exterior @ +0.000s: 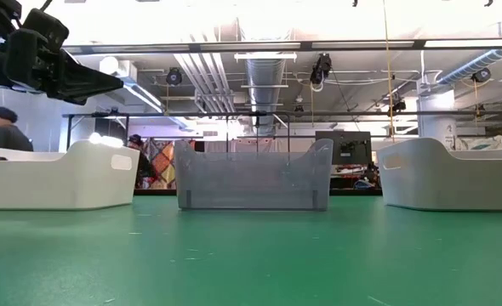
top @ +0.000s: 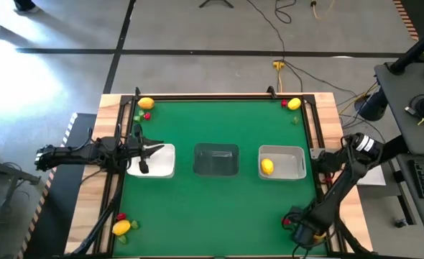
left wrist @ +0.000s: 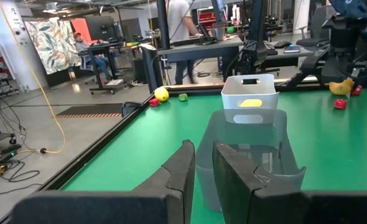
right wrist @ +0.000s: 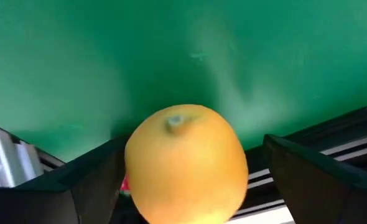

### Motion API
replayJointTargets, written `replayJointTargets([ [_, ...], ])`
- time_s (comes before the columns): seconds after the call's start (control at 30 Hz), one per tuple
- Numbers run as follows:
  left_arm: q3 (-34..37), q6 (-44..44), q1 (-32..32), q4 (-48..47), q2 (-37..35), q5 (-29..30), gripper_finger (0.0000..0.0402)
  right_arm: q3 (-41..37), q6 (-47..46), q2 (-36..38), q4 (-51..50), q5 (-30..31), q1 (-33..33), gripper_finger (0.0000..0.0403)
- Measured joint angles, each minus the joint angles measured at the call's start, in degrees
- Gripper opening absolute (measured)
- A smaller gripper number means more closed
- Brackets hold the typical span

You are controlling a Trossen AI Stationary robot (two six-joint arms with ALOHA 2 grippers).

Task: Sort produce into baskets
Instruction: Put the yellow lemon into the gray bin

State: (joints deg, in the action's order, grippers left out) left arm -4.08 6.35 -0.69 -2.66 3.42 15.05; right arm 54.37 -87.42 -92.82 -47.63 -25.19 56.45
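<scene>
Three baskets stand in a row mid-table: white (top: 158, 160), dark transparent grey (top: 216, 160) and pale grey-white (top: 282, 162), which holds a yellow lemon (top: 267, 167). My left gripper (top: 151, 151) hovers shut and empty above the white basket. My right gripper (top: 298, 229) is low at the table's near right corner, open, with a yellow-orange lemon (right wrist: 185, 165) between its fingers (right wrist: 90, 180). The lemon fills most of the gap. Other produce lies in the corners: far left (top: 145, 104), far right (top: 293, 104), near left (top: 121, 228). My right gripper's fingers stand on either side of the yellow-orange lemon's round body (right wrist: 137, 168). One finger is right against it and the other (right wrist: 308, 174) stands a little clear. Whether any finger touches the lemon, I cannot tell.
A black rail (top: 219, 96) frames the green mat (top: 219, 208). Small red bits (top: 287, 221) lie beside my right gripper, and red and green bits lie with the lemons in the other corners. People and desks show in the room beyond the table (left wrist: 183, 25).
</scene>
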Motion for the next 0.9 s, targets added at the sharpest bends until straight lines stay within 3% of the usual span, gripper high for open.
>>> replayJointTargets([
  [0.3, 0.0, 0.0, 0.0, 0.0, 0.0, 0.0, 0.0042, 0.2, 4.5, -2.2, 0.0, -2.3, -0.3, 0.0287],
  [0.53, 0.0, 0.0, 0.0, 0.0, 0.0, 0.0, 0.0042, 1.6, 9.3, 3.0, -3.2, 0.8, -3.4, 0.0264],
  [0.67, 0.0, 0.0, 0.0, 0.0, 0.0, 0.0, 0.0042, 5.1, 14.5, 7.8, -10.5, 9.6, -7.3, 0.0273],
  [0.9, 0.0, 0.0, 0.0, 0.0, 0.0, 0.0, 0.0042, 5.9, 31.6, 17.5, -15.7, 36.3, -17.7, 0.0266],
])
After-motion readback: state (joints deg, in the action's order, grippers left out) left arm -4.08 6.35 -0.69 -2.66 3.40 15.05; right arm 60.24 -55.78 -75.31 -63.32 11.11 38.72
